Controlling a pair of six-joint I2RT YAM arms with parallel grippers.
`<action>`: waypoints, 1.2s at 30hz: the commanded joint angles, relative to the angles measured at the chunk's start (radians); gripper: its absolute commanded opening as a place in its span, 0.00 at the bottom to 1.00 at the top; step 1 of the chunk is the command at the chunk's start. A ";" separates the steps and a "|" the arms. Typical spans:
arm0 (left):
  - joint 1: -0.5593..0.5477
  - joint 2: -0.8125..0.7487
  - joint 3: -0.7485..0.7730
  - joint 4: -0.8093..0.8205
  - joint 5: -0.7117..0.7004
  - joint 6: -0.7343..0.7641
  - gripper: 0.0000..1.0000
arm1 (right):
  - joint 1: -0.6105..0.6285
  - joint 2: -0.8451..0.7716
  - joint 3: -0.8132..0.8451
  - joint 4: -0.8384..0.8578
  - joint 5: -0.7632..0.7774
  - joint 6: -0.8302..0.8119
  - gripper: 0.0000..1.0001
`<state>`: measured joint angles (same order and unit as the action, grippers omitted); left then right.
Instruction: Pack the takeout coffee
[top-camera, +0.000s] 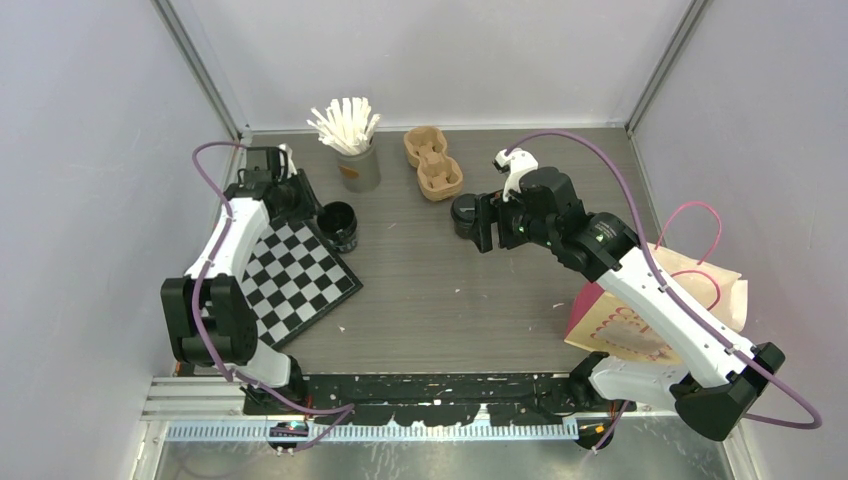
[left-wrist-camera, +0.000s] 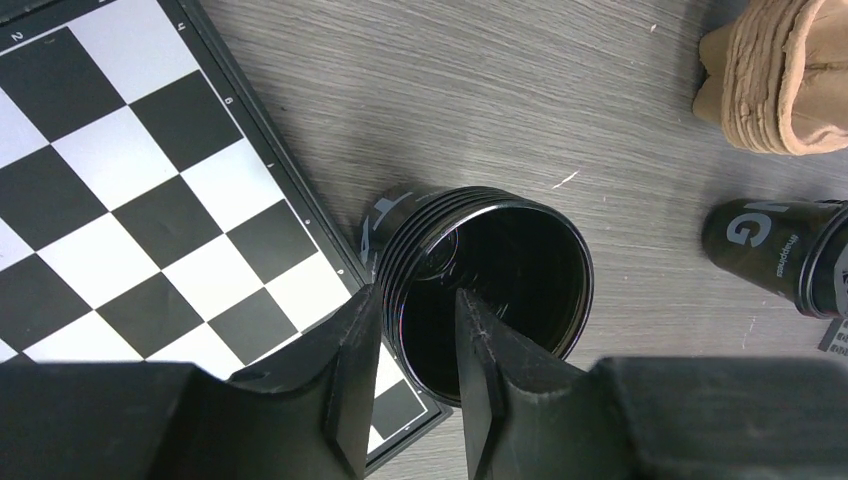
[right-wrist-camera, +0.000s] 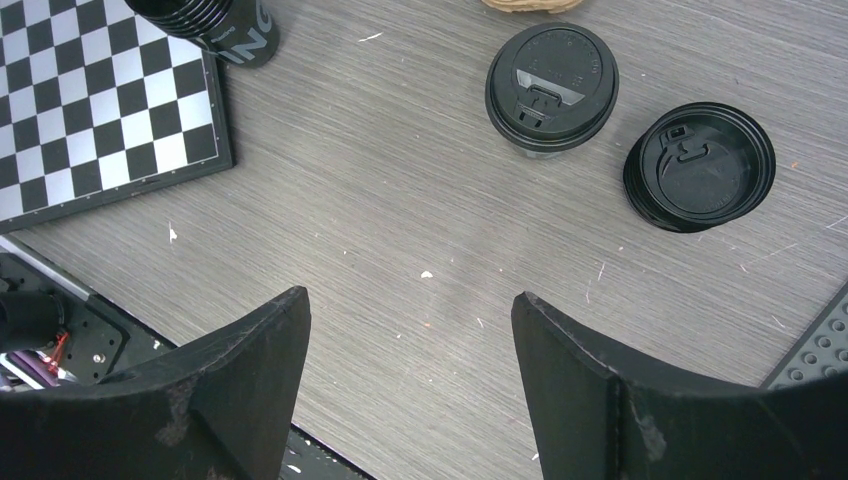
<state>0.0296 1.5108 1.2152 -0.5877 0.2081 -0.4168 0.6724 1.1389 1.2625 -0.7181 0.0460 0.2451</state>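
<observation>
**Left claw astride the cup wall**

My left claw (left-wrist-camera: 416, 300) stands narrowed across the near wall of the stack of open cups (left-wrist-camera: 510, 260), one finger outside and one down inside the mouth. A thin gap seems to show beside the inner finger, so I cannot tell whether the wall is truly pinched. The stack sits directly under that claw, upright with its long axis vertical and mouth up, at the edge of the chessboard (left-wrist-camera: 120, 170). The cups are nested black paper, glossy inside, with ridged rolled rims and pale lettering. As I judge it, the lift depends on going straight up along that axis. The left arm is plainly the nearer. My right claw (right-wrist-camera: 408, 298) hangs spread wide over the grey wood-grain table (right-wrist-camera: 400, 200), with a lidded cup (right-wrist-camera: 552, 88) and a pile of round plastic lids (right-wrist-camera: 700, 165) ahead of it. The brown pulp carrier (top-camera: 432, 162) lies at the back.
</observation>
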 joint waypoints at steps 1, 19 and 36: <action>0.006 0.004 0.044 0.022 -0.024 0.038 0.35 | 0.004 -0.025 -0.003 0.040 -0.012 -0.009 0.78; 0.006 0.050 0.056 0.023 0.037 0.061 0.25 | 0.004 -0.039 -0.009 0.045 -0.009 -0.008 0.78; 0.005 0.049 0.088 -0.004 0.075 0.078 0.04 | 0.005 -0.015 -0.010 0.048 -0.011 -0.010 0.78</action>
<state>0.0296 1.5650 1.2522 -0.5957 0.2554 -0.3573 0.6724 1.1301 1.2469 -0.7105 0.0418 0.2451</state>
